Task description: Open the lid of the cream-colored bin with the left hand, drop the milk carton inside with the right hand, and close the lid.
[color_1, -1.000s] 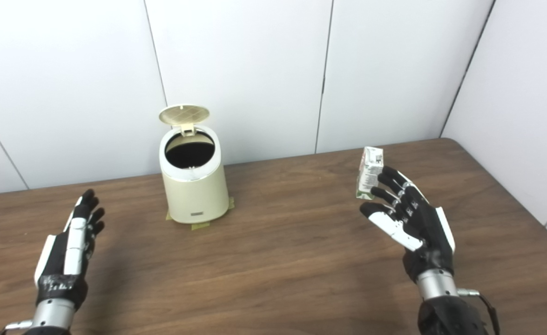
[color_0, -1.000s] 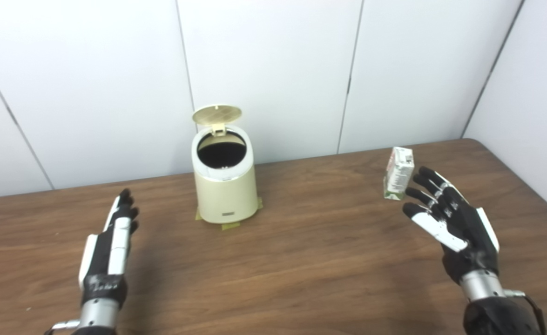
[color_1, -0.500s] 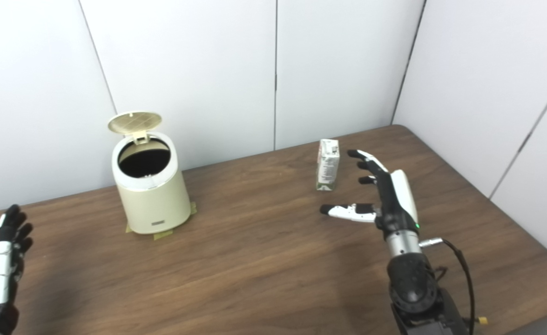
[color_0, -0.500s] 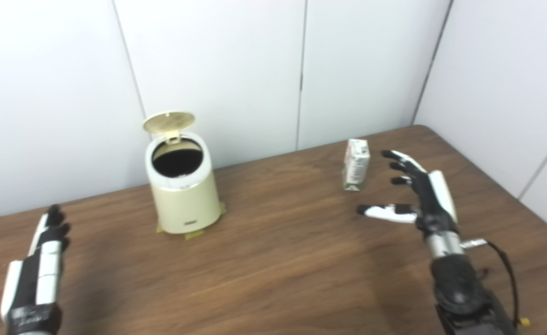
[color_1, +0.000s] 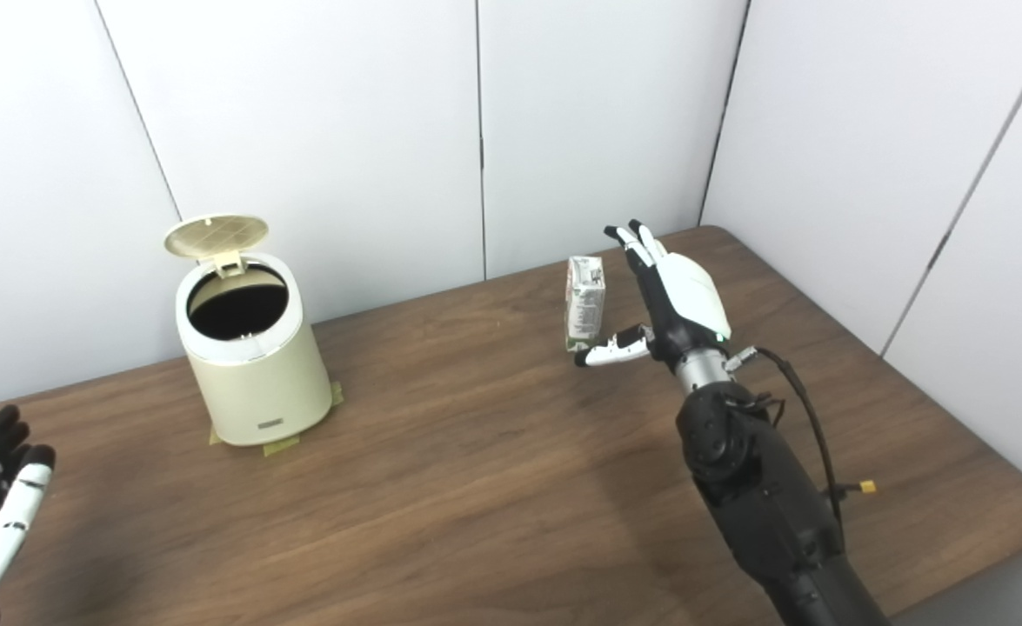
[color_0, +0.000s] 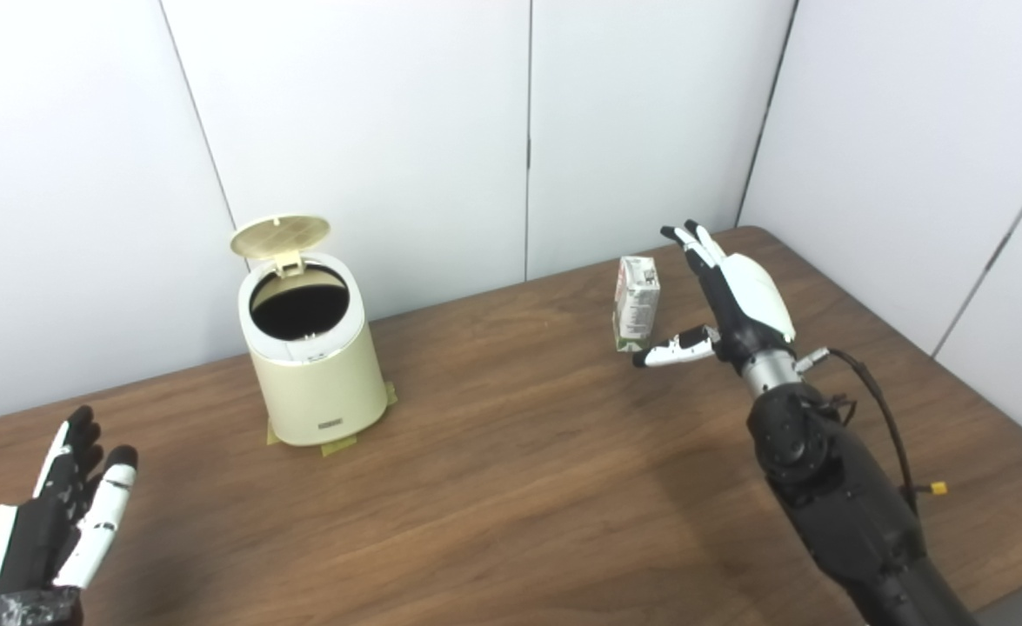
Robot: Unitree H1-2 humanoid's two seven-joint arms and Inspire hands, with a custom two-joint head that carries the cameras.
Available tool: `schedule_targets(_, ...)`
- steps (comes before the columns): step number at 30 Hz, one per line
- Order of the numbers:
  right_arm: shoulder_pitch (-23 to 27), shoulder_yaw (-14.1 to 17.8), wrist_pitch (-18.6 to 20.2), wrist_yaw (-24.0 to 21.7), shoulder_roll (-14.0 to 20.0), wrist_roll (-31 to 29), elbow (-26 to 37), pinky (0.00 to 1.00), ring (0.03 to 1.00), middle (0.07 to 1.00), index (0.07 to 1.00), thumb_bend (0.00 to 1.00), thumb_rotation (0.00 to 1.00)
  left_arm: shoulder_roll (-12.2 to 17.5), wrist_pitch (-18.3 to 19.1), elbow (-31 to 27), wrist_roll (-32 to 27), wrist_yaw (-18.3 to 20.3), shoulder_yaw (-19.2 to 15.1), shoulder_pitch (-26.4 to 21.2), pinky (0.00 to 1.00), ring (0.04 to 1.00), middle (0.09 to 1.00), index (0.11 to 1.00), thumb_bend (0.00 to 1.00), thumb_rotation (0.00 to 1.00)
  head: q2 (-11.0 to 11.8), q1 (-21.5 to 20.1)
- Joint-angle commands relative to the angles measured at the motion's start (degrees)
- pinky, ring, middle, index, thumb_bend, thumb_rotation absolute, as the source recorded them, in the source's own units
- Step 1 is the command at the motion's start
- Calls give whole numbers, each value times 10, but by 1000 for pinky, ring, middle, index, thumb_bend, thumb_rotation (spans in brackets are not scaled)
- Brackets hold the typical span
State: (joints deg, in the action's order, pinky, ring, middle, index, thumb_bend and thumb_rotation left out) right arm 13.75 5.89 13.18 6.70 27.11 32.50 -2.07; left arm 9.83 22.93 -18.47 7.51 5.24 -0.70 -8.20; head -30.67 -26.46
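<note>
The cream-colored bin (color_0: 319,382) stands at the back left of the wooden table, its round lid (color_0: 281,234) flipped up and the dark inside showing. A small white and green milk carton (color_0: 637,302) stands upright toward the back right. My right hand (color_0: 724,296) is open just right of the carton, fingers stretched behind its far side and thumb reaching below its front; I cannot tell whether they touch it. My left hand (color_0: 50,530) is open at the bottom left corner, well away from the bin.
Strips of tape (color_0: 337,446) show under the bin's base. White wall panels close the back and right sides. The table's right edge (color_1: 980,452) runs diagonally past my right arm. A cable (color_0: 889,426) hangs along that forearm.
The camera has swung right. My right hand has gone forward and down to the carton's right side. My left hand has not moved, but now shows nearer the bottom left corner. The lid stays up.
</note>
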Motion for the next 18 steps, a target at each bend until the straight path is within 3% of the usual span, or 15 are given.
schedule_targets(1, 40, 4, -13, 4, 23, 0, 3, 849, 967, 982, 923, 990, 123, 3, 4, -27, 9, -3, 1, -15, 985, 996, 992, 1000, 272, 563, -1, 1)
schedule_targets(7, 82, 10, -6, -8, 32, -34, -29, 789, 931, 952, 893, 991, 104, 8, 17, -41, 12, 3, 8, -11, 978, 997, 994, 1000, 235, 526, -3, 7)
schedule_targets(8, 92, 10, 3, -13, 34, -35, -28, 739, 915, 939, 893, 986, 119, 6, 18, -41, 8, 5, 7, -10, 953, 991, 993, 1000, 231, 472, -4, 6)
schedule_targets(12, 123, 5, 26, -32, 45, -33, -23, 764, 876, 899, 891, 969, 122, 6, 24, -42, 8, 7, 8, -8, 960, 990, 990, 1000, 227, 287, -4, 10)
schedule_targets(18, 149, -1, 47, -51, 50, -37, -29, 745, 860, 889, 876, 979, 129, 5, 21, -41, 8, 9, 6, -9, 967, 989, 985, 1000, 232, 298, -4, 12)
